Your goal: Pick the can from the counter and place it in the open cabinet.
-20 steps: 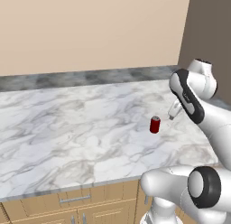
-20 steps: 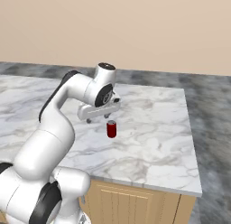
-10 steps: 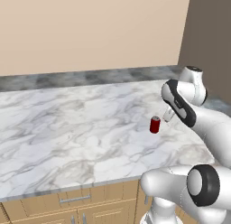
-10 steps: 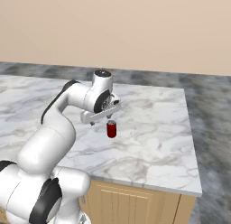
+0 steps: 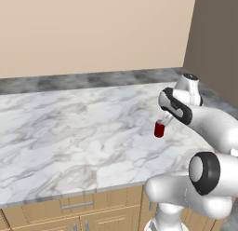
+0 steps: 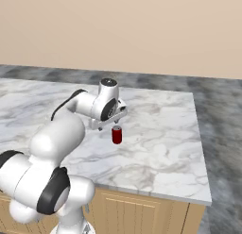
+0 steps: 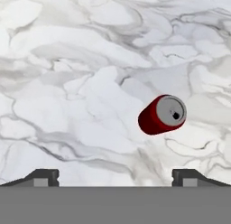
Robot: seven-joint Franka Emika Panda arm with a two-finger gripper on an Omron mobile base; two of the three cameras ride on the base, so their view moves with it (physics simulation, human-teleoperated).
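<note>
The small red can (image 5: 159, 129) (image 6: 116, 135) stands upright on the white marble counter (image 5: 69, 132) (image 6: 160, 134), well in from its right end. In the hand view the can (image 7: 162, 114) shows its silvery top, right of centre. My gripper (image 5: 163, 121) (image 6: 113, 125) hovers above and to one side of the can, pointing down. Its two dark fingertips (image 7: 45, 177) stand far apart, so the gripper (image 7: 115, 179) is open, with nothing between the jaws. The cabinet is out of view.
A darker grey raised edge (image 5: 93, 79) (image 6: 142, 79) runs along the back of the counter below a beige wall. Wooden base cabinets (image 5: 69, 211) (image 6: 151, 214) sit under the counter. The counter's right edge (image 6: 201, 134) lies well away from the can.
The arm has lowered and shifted toward the can, bringing the hand nearer to it. The can has not moved.
</note>
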